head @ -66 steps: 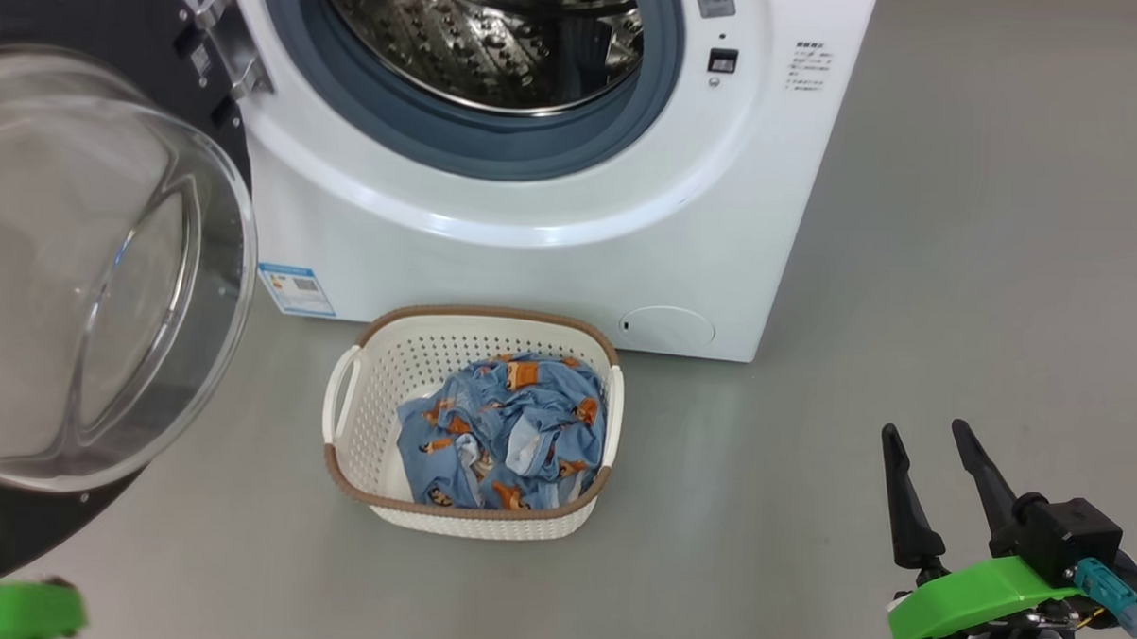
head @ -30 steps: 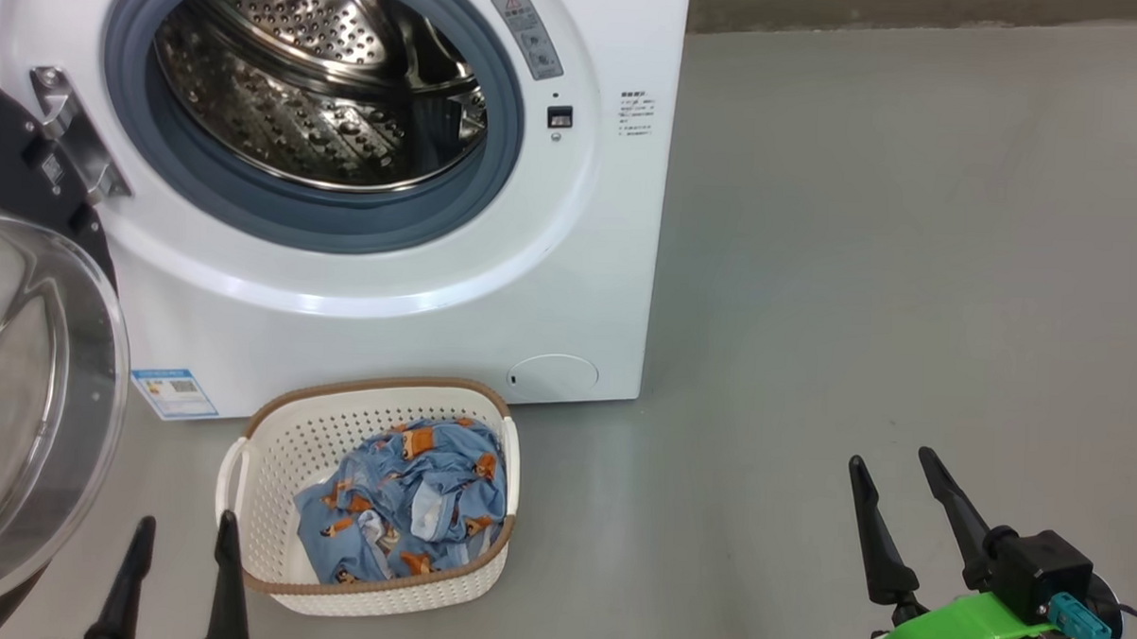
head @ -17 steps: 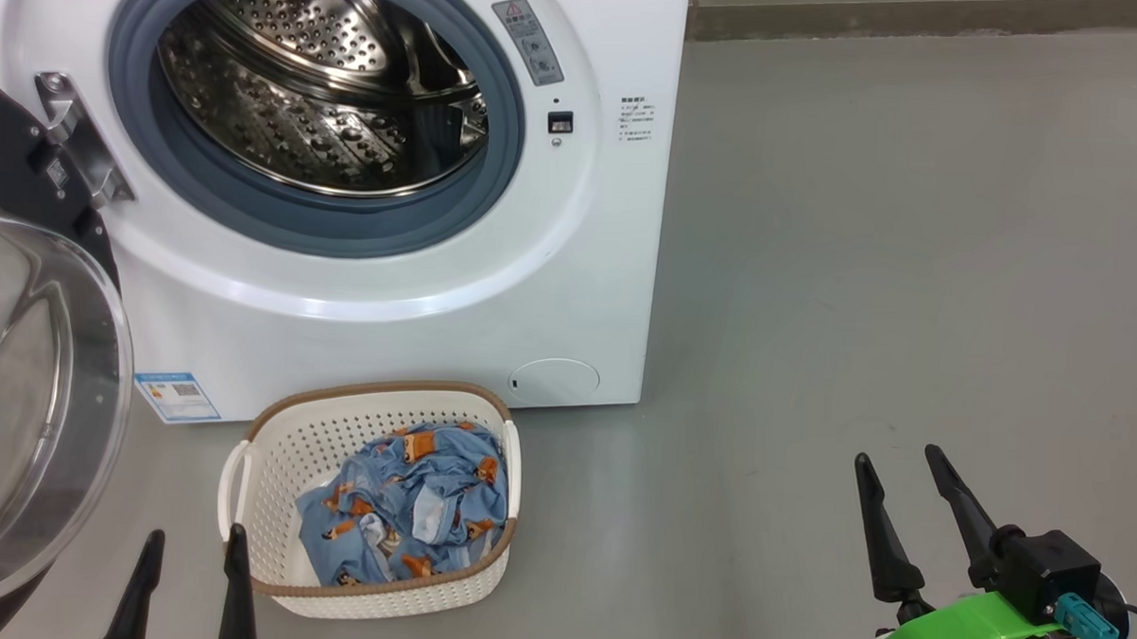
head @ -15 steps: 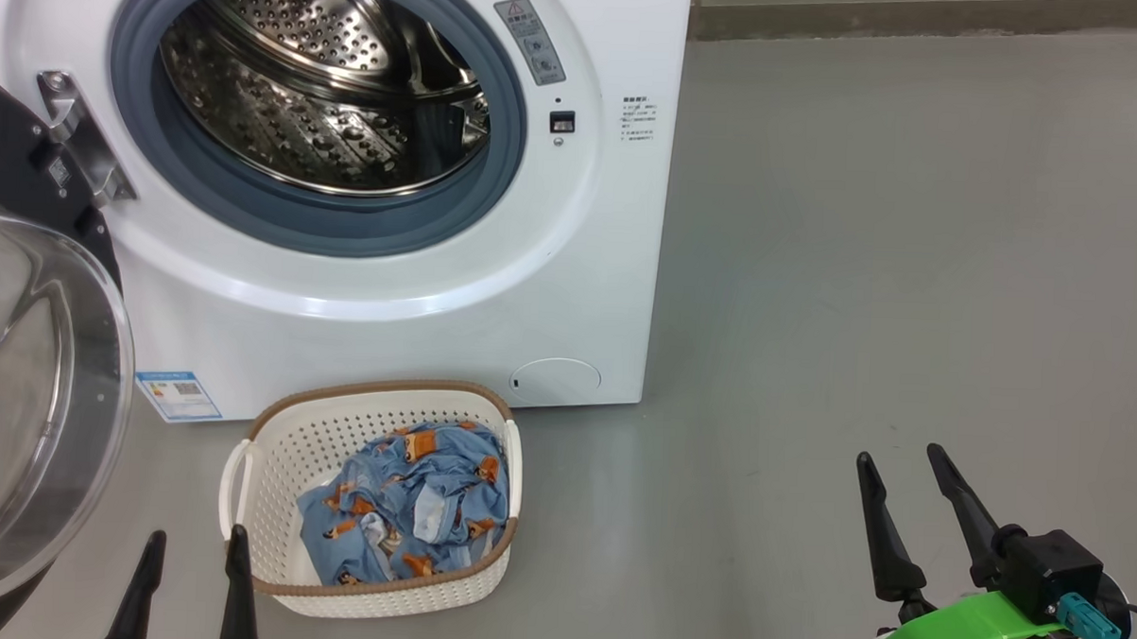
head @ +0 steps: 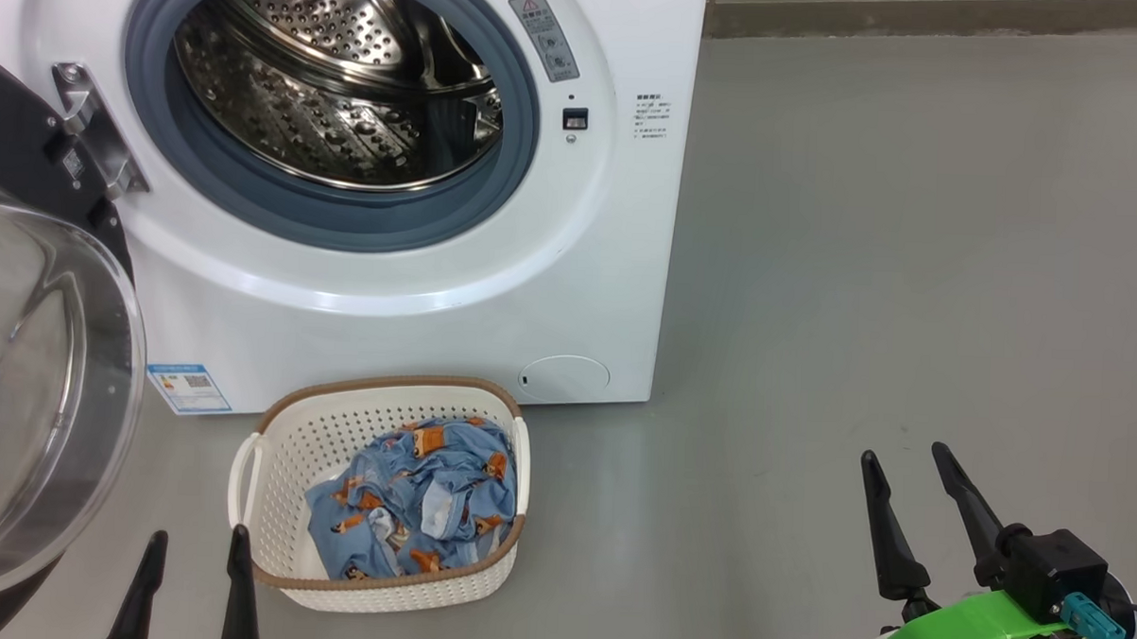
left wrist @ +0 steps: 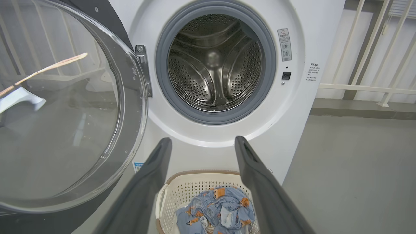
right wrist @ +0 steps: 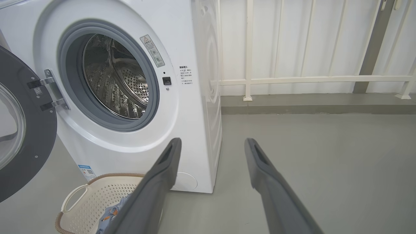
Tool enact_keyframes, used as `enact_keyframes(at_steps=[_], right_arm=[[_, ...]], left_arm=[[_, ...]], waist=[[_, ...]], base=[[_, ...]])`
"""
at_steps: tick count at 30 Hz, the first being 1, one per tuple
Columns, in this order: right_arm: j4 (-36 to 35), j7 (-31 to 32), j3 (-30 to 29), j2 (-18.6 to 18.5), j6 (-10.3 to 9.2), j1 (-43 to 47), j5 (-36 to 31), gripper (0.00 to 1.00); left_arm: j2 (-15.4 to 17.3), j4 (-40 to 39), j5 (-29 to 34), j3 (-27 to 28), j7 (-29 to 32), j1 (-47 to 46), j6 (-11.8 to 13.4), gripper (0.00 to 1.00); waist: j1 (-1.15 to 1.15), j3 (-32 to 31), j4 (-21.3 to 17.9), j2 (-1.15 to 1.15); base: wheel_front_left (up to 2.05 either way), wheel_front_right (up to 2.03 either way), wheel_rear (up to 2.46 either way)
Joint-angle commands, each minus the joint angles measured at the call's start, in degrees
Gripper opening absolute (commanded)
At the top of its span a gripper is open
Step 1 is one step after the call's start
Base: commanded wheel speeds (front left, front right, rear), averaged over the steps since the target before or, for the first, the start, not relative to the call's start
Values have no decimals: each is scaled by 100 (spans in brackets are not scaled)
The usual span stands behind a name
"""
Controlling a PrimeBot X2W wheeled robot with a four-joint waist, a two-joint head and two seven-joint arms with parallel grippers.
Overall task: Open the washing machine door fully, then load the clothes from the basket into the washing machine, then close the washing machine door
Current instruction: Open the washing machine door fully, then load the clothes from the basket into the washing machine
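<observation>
Claws come first: the left claw (head: pixel 197 534) stands spread and empty at the lower left of the head view. Its fingers are just beside the near left corner of the basket (head: pixel 280 461), where two seconds ago no fingers showed. The right claw (head: pixel 904 451) is likewise spread and empty, well apart over bare floor (head: pixel 863 273), much as it was. The whole head picture has swung over that time, so the shift of basket and machine across it is the camera's doing, not theirs. The clothes (head: pixel 415 508) lie heaped in the basket, none lifted out. To the left, the door (head: pixel 27 386) hangs swung wide, its glass bowl facing out. The basket sits on the floor just in front of the washing machine (head: pixel 389 313), and further in the drum (head: pixel 340 94) looks empty. I judge the opening step done and loading not yet begun. With the left claw brought up beside the basket, a reach down into the clothes seems the likely next move.
</observation>
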Motion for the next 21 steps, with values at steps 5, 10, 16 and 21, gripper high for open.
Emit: enact_keyframes(at_steps=[5,10,16,21], right_arm=[[-125,-68,135,-19,9,-68,-46,100],[-104,-68,151,-19,9,-69,-45,100],[-100,-68,155,-19,9,-69,-55,100],[-67,-68,188,-19,9,-76,-12,100]], left_arm=[[86,-128,24,172,-29,-159,70,100],[86,-82,-115,157,-29,-135,37,100],[86,-72,-107,157,-29,-149,41,100],[86,-103,-149,192,-29,-178,40,100]], waist=[[0,-16,-7,0],[0,-23,-15,0],[0,-13,-14,0],[0,9,-18,0]], base=[[0,0,0],[37,-36,0],[112,-110,-3],[192,-180,-12]])
